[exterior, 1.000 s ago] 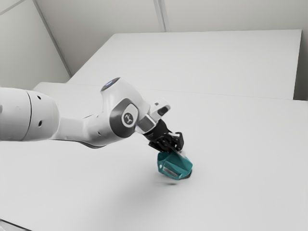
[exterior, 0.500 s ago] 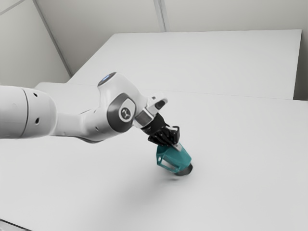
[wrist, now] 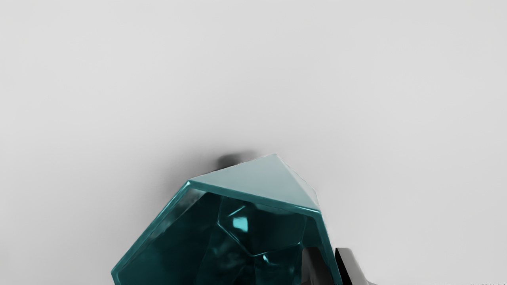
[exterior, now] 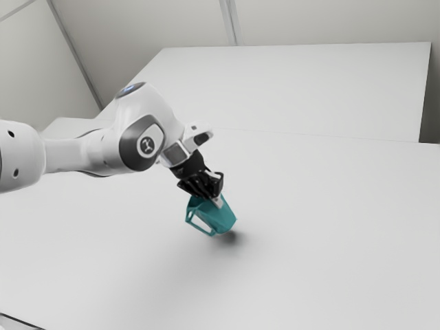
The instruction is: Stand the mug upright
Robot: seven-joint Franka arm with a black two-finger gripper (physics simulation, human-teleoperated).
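My gripper [exterior: 214, 199] holds the teal faceted mug [exterior: 218, 216] by its wall in the exterior view. The mug is tilted, its rim toward the hand and its handle toward the exterior view's left. In the wrist view, one finger of the gripper [wrist: 334, 265] is inside the mug [wrist: 253, 229] and the other outside, with the wall pinched between them. A dark shadow lies beside the mug's lower end; whether that end touches the table cannot be told.
The white table [exterior: 330, 234] spreads around the mug. A raised white panel or surface [exterior: 295, 89] stands beyond it, toward the top of the exterior view.
My hand and the mug have moved toward the exterior view's left and slightly up. The mug has tipped from its earlier lean, with its base swinging downward, and stays between the fingers.
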